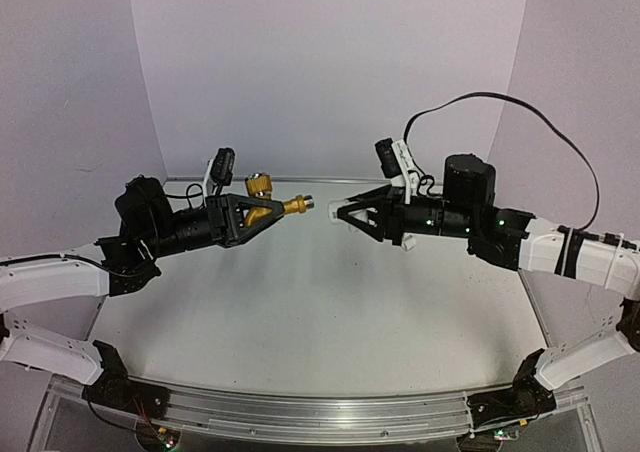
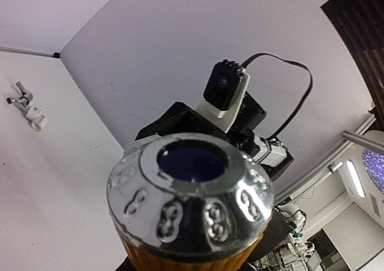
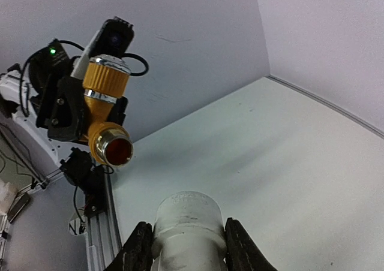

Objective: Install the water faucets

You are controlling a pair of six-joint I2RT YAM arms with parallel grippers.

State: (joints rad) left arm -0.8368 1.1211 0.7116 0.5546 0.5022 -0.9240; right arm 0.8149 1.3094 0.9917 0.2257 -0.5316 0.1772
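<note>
Brass faucet [image 1: 288, 207] in left end effector [image 1: 266, 215]

Silver-capped brass faucet [image 2: 191, 205] up close

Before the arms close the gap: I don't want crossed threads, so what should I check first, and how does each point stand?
1. Brass faucet clamped in the left gripper: ok.
2. White pipe fitting clamped in the right gripper: ok.
3. Faucet and fitting apart, not yet touching: ok.
4. Nothing in the gap between them: ok.
5. The faucet's open end faces the fitting: ok.
6. Both parts on one axis: cannot tell. In the right wrist view the open end sits left of the fitting, while the top view shows them roughly in line.
</note>
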